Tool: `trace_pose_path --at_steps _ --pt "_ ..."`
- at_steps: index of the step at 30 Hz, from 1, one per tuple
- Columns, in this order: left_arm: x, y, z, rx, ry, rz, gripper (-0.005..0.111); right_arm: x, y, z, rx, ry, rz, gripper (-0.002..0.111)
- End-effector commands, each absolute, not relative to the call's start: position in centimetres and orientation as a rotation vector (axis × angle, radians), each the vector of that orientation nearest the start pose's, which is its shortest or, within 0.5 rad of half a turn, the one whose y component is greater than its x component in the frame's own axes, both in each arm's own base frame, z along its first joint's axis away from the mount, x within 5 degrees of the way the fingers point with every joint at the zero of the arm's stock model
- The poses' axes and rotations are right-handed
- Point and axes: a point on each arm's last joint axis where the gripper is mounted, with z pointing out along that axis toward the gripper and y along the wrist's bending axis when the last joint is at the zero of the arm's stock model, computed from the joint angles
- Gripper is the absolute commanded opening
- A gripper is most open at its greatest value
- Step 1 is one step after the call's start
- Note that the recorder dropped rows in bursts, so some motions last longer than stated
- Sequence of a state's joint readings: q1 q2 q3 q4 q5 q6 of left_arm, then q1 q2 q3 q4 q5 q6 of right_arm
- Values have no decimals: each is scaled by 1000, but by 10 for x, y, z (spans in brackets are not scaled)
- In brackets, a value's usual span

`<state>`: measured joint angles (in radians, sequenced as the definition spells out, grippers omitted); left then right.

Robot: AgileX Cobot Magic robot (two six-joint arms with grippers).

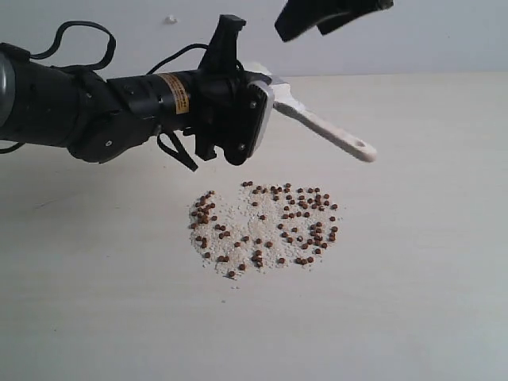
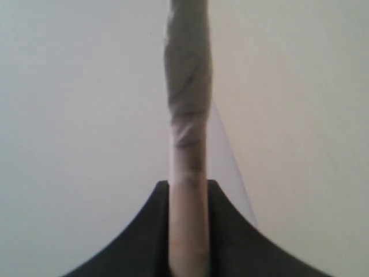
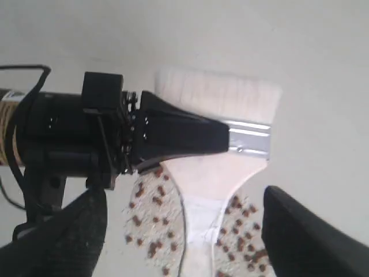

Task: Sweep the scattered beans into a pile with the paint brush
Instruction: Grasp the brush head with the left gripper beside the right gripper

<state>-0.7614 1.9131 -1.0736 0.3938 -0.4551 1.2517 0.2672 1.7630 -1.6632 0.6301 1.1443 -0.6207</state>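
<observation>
Up front the beans [image 1: 270, 226] lie spread wide over whitish crumbs [image 1: 238, 222], beneath the left gripper [image 3: 216, 137], with no pile yet, so I'd say all the sweeping is left. That gripper is clenched on the paint brush [image 1: 329, 131], held clear above the table [image 1: 429, 262], while the right gripper [image 1: 309, 24] hangs higher, wide and empty. The right wrist view shows bristles [image 3: 219, 89] and ferrule [image 3: 251, 138]; the left's shows just the handle [image 2: 187, 144] edge-on.

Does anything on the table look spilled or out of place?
Reddish-brown beans and whitish crumbs lie spilled in a loose patch on the table; the paint brush hangs above them in the left end effector.
</observation>
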Motion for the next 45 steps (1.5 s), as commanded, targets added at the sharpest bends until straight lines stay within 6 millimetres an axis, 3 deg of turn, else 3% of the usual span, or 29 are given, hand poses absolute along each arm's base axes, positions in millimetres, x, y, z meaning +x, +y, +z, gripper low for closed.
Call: trace_pose_path --at_steps 1,7,11,16,18,19,20,23,29,32,37,39,45 --pt "296 -289 190 1719 900 318 0 359 143 367 -928 2225 569 70" --pt "323 -254 185 1467 1354 112 0 369 132 371 -959 2148 319 70" --pt "346 -220 182 1264 1581 -16 0 371 134 374 -1010 2071 293 70" --pt "361 -181 183 1200 1631 -266 0 368 149 383 -1036 1901 485 70" --pt "360 -165 190 1167 1568 -514 0 369 155 384 -1037 1851 562 70" --pt "359 -159 195 1147 1515 -616 0 370 157 383 -1049 1830 581 70" --pt "360 -139 203 1088 1465 -749 0 374 163 376 -1067 1799 653 70" --pt "362 -117 209 1021 1440 -838 0 380 172 361 -1124 1743 768 68" --pt "358 -114 209 1032 1390 -909 0 402 191 318 -1163 1569 997 58" --pt "355 -126 195 1079 1413 -958 0 412 201 286 -1180 1373 1163 68" --pt "351 -151 187 1212 1411 -1029 0 426 206 238 -1204 1382 1159 70" --pt "348 -159 186 1264 1404 -1047 0 428 206 230 -1204 1394 1165 70" --pt "344 -167 186 1295 1384 -1058 0 428 206 230 -1188 1407 1180 70"
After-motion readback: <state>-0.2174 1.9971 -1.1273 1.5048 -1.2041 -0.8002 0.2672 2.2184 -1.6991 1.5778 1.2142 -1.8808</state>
